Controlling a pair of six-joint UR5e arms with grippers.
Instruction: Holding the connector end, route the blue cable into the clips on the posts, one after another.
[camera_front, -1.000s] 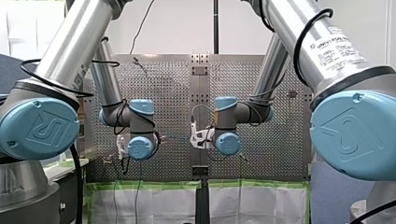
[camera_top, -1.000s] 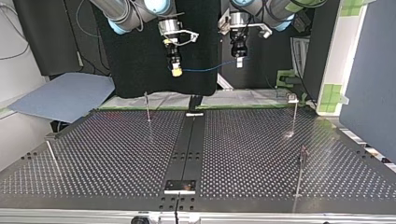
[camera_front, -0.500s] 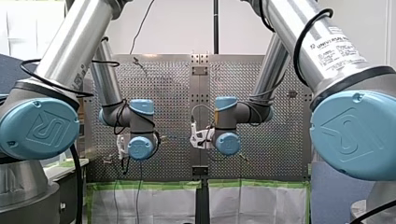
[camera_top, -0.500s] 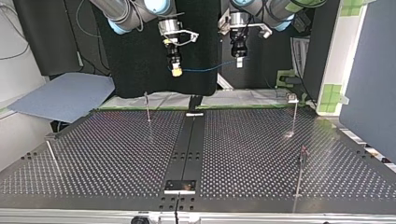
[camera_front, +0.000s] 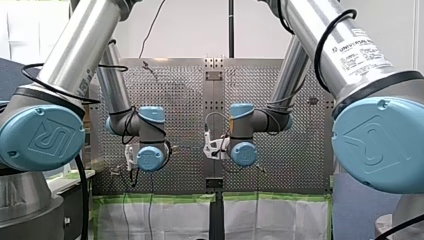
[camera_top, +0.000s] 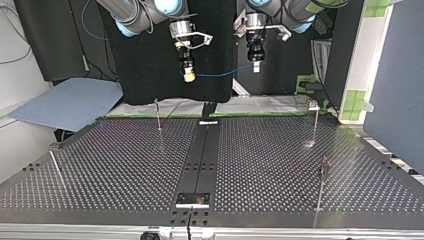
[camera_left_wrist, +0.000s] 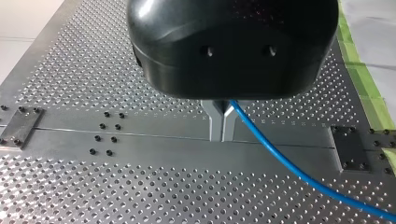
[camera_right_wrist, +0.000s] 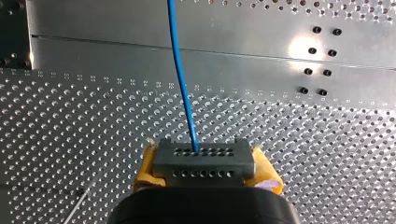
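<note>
In the top view the blue cable (camera_top: 225, 73) hangs in a shallow sag between my two raised grippers, well above the perforated table (camera_top: 125, 165). My right gripper (camera_top: 189, 76), with yellow pads, is shut on the grey connector (camera_right_wrist: 204, 161), and the cable (camera_right_wrist: 180, 70) leaves the connector's face. My left gripper (camera_left_wrist: 222, 126) has its metal fingers shut on the cable (camera_left_wrist: 289, 168), which runs off to one side. Thin posts stand on the table: one (camera_top: 158, 114) at the far left, one (camera_top: 316, 122) at the far right, and one (camera_top: 322, 182) nearer on the right.
A short leaning post (camera_top: 55, 167) stands at the top view's left edge. A dark centre strip (camera_top: 200, 160) with a plate (camera_top: 192, 200) divides the table. Both arms' wrists (camera_front: 150, 135) (camera_front: 242, 132) hang near the table's middle in the front view.
</note>
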